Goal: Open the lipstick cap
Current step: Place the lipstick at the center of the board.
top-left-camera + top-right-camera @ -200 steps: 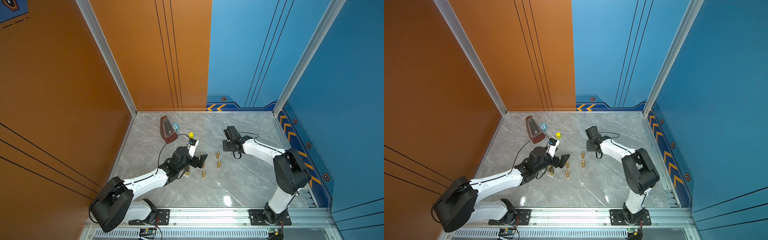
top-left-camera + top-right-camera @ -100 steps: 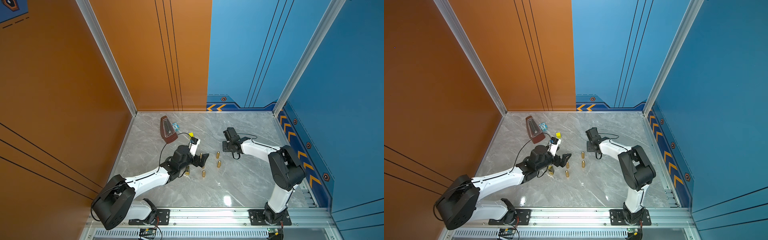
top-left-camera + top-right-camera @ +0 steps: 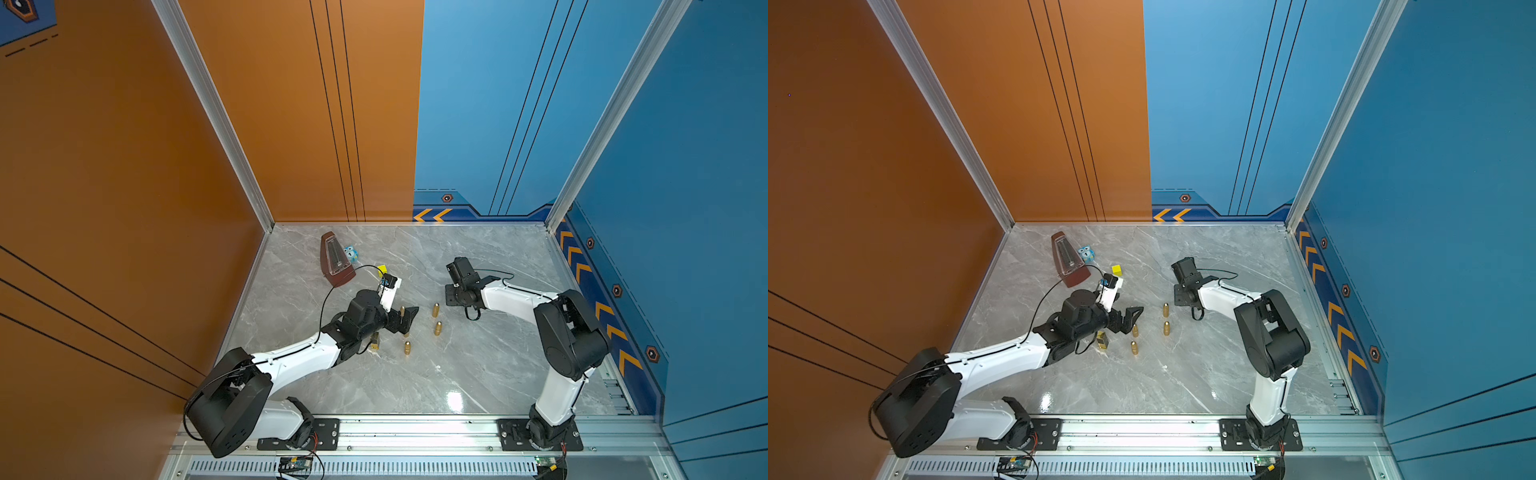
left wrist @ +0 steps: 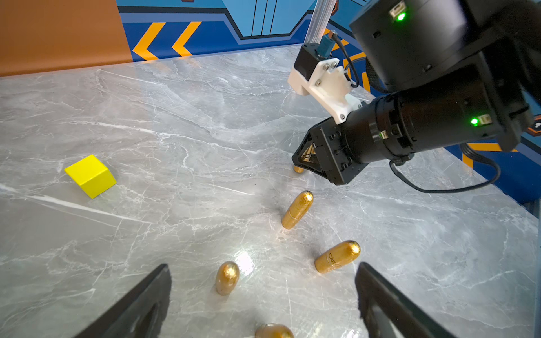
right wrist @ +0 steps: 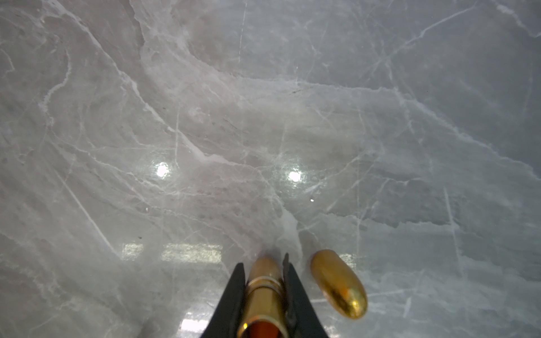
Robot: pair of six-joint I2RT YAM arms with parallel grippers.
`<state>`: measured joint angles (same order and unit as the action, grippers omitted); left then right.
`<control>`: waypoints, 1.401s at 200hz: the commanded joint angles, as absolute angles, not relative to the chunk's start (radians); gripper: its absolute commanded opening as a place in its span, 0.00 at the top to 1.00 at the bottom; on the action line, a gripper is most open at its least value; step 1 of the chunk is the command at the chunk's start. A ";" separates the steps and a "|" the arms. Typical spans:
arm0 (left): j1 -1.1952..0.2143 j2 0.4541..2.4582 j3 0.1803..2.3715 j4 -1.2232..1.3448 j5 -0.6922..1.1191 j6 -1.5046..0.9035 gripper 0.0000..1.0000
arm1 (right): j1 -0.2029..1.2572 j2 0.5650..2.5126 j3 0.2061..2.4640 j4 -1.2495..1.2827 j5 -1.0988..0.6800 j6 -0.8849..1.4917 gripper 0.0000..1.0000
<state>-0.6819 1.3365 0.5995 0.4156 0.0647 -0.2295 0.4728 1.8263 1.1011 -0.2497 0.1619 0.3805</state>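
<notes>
Step in hand: securing. The right gripper [image 5: 262,263] is clenched on one gold lipstick [image 5: 262,298], judged to be the hold that precedes pulling the cap
Lipstick: between the right gripper's jaws, its rounded end pointing past the fingertips toward the surface [image 5: 263,117]; whether that end touches cannot be told
Cap: cannot be told apart with certainty; a ring seam [image 5: 263,281] crosses the tube between the jaws
Neighbour: a second lipstick [image 5: 339,284] lies just beside the right gripper, apart from the jaws
Left gripper [image 4: 263,265]: released, jaws spread wide, empty; a standing lipstick [image 4: 227,278] just ahead of its fingertips, the held one well beyond
Next move, judged: the left gripper must reach the free end of the held tube, close on it, and draw along the tube's axis while the right gripper holds firm
Right arm [image 3: 511,297]: forearm low and reaching inward, wrist pitched down
Left arm [image 3: 299,361]: stretched low and forward, gripper near level above the surface
</notes>
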 commanded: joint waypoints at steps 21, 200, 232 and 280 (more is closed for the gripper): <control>-0.691 1.338 0.623 0.416 0.084 -0.227 0.02 | 0.482 1.851 1.077 -0.244 0.183 0.373 0.75; -0.705 1.294 0.643 0.297 0.093 -0.178 0.01 | 0.517 1.656 1.126 -0.491 0.125 0.444 0.46; -0.733 1.286 0.651 0.239 0.076 -0.147 0.02 | 0.544 1.636 1.191 -0.619 0.071 0.484 0.40; -0.769 1.276 0.644 0.203 0.051 -0.123 0.02 | 0.606 1.671 1.249 -0.695 -0.003 0.533 0.37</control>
